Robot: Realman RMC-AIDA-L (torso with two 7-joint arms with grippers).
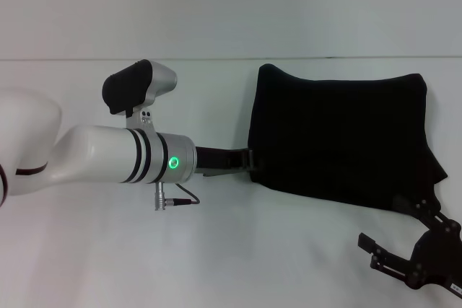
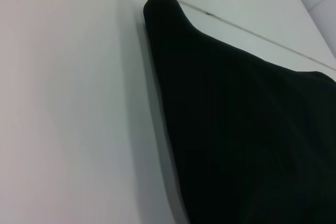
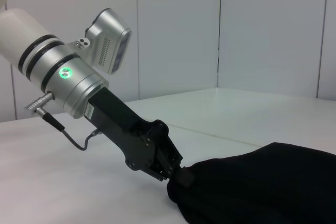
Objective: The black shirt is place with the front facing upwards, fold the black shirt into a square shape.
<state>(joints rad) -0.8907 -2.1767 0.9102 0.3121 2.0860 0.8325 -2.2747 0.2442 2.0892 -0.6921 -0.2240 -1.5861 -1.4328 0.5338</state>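
The black shirt (image 1: 339,135) lies already folded into a thick block on the white worktop (image 1: 216,250), toward the robot's right. The left pincer (image 1: 249,159) appears clamped on the shirt's near-left edge, though contact is hard to confirm. The right pincer (image 1: 379,254) hangs wide, empty, near the near-right corner. For a good fold: keep the grip low, pull the edge flat, square the corners.
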